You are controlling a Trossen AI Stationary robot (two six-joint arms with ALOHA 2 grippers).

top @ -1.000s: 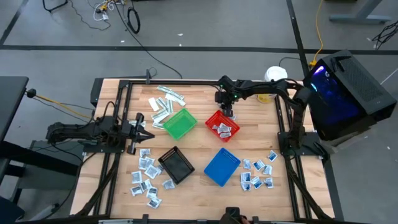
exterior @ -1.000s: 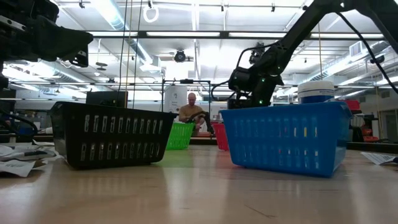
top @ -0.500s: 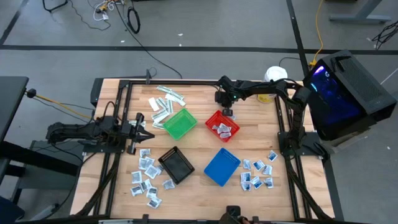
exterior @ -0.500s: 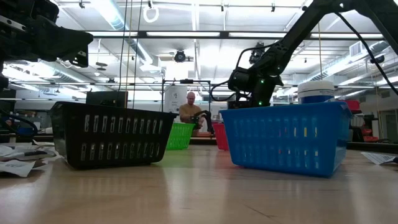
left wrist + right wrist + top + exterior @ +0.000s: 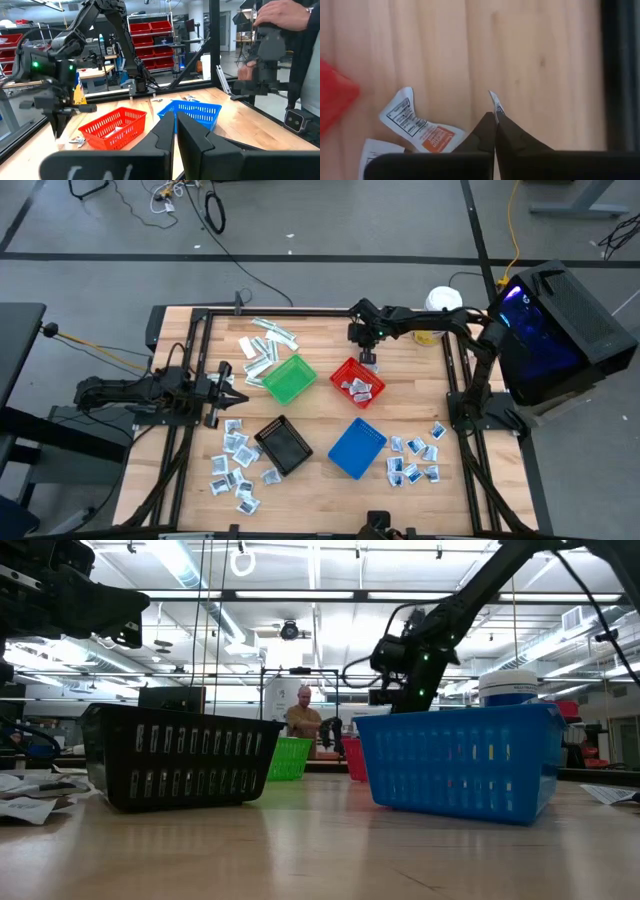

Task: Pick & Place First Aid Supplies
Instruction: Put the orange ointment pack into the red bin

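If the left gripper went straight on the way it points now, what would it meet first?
Probably the green basket. The shut left gripper points across the table, level, and the basket lies just ahead. Height is unclear, so it might pass above the rim.

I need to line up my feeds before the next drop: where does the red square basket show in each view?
High view: red square plastic basket at table centre, right of the green basket.
Low view: a red sliver behind the blue basket.
Left wrist view: left of centre, beside the blue basket.
Right wrist view: only a red corner at the picture's edge.
Shared landmark: the blue basket, except in the right wrist view.
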